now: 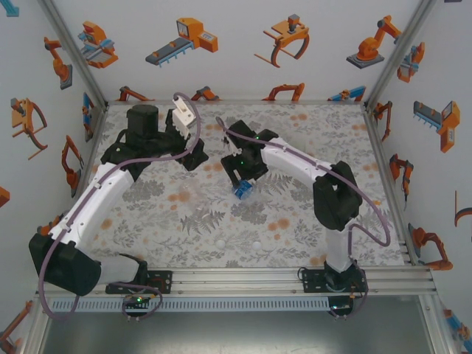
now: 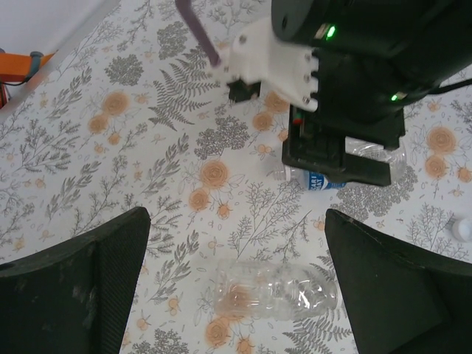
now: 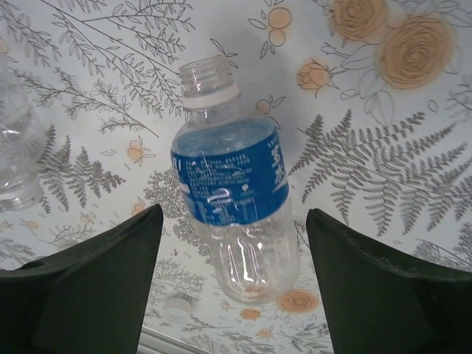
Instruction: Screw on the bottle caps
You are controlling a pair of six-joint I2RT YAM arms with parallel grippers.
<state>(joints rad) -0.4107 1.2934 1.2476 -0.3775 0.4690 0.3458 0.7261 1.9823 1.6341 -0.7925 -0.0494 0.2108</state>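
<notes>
A: Right wrist view, what is in the middle?
B: It is the blue-label bottle (image 3: 232,184), transparent, its threaded mouth open toward the upper edge. The right gripper (image 3: 234,221) is spread, both sides apart from it.
A: And left wrist view?
B: A clear bottle (image 2: 276,291) at lower centre; the left gripper (image 2: 237,221) is spread too.

Labelled bottle (image 3: 234,199) lying on table (image 3: 383,147) under right end effector (image 3: 234,221), second bottle (image 3: 16,147) beside it
</notes>
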